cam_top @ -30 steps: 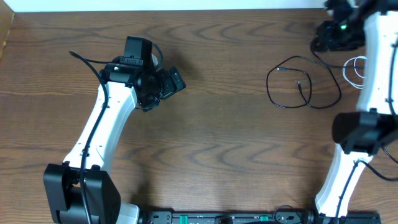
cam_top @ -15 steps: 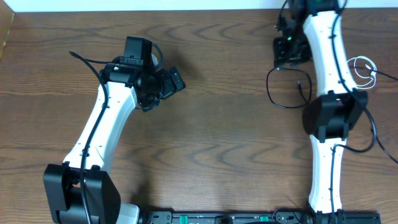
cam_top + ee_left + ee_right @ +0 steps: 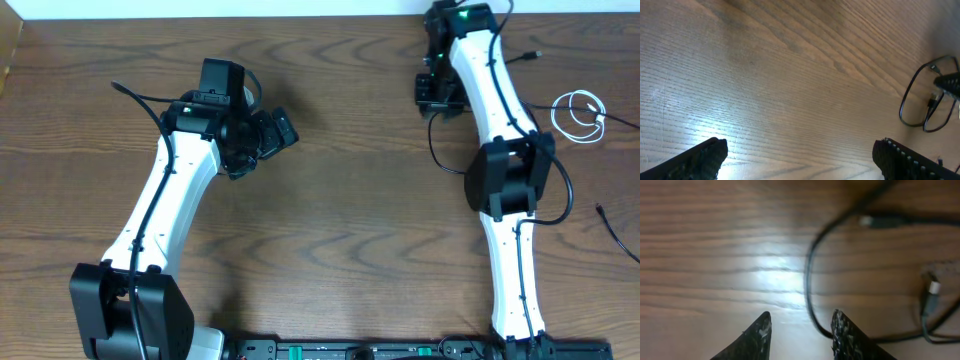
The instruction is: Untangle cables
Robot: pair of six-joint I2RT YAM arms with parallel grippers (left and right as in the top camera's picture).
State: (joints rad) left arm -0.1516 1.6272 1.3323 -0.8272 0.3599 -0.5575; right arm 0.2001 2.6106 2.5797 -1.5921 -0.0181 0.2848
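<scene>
A black cable lies in a loop on the table; in the overhead view only its left arc (image 3: 436, 152) shows beside my right arm. In the right wrist view the same black cable (image 3: 809, 282) curves just beyond my right gripper (image 3: 802, 330), which is open, empty and low over the wood; small plug ends (image 3: 881, 220) lie nearby. In the overhead view the right gripper (image 3: 437, 92) sits at the loop's far left side. A white cable (image 3: 580, 112) lies coiled at the right. My left gripper (image 3: 802, 156) is wide open and empty, far left (image 3: 278, 132); it sees the loop (image 3: 920, 102) in the distance.
Another thin black cord end (image 3: 527, 55) lies at the far right and one more (image 3: 612, 220) near the right edge. My right arm's elbow (image 3: 505, 178) covers much of the black loop. The table's far edge (image 3: 300, 18) runs close behind the right gripper.
My right arm has swung left from the far right corner across the cables to the loop's left side. The left arm has not moved.
</scene>
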